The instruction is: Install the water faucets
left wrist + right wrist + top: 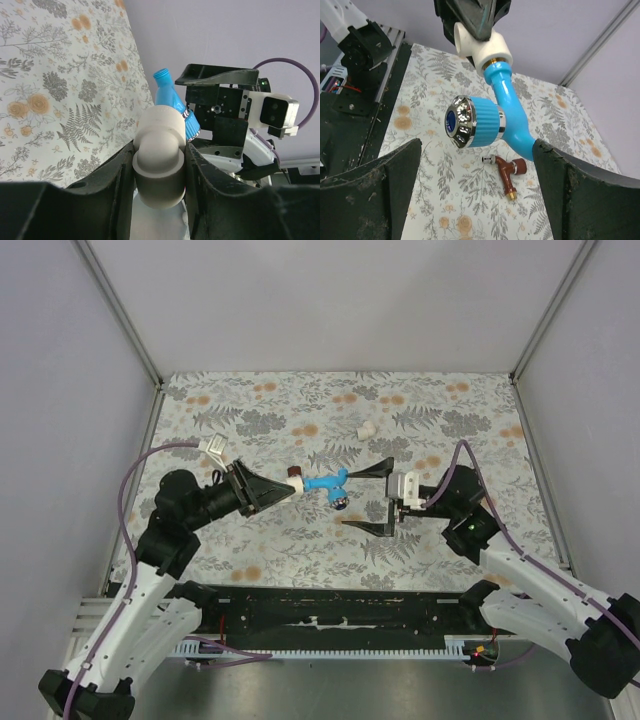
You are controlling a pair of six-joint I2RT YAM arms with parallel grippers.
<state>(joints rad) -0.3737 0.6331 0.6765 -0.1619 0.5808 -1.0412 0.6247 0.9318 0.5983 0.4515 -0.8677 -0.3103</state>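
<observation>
Gripping the white pipe piece (159,145), the left gripper (288,487) is steadying the blue tap (512,107); the right gripper (347,500), wide open at 3 o'clock, should be closing squarely

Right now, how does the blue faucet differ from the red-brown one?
The blue faucet is off the table, joined to the white fitting that the left end effector grips; the red-brown faucet lies loose on the table. The blue faucet has a chrome-faced round knob; none shows on the red-brown faucet. Both are small plastic taps.

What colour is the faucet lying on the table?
That faucet is dark red-brown, clearest in right wrist view.
</observation>
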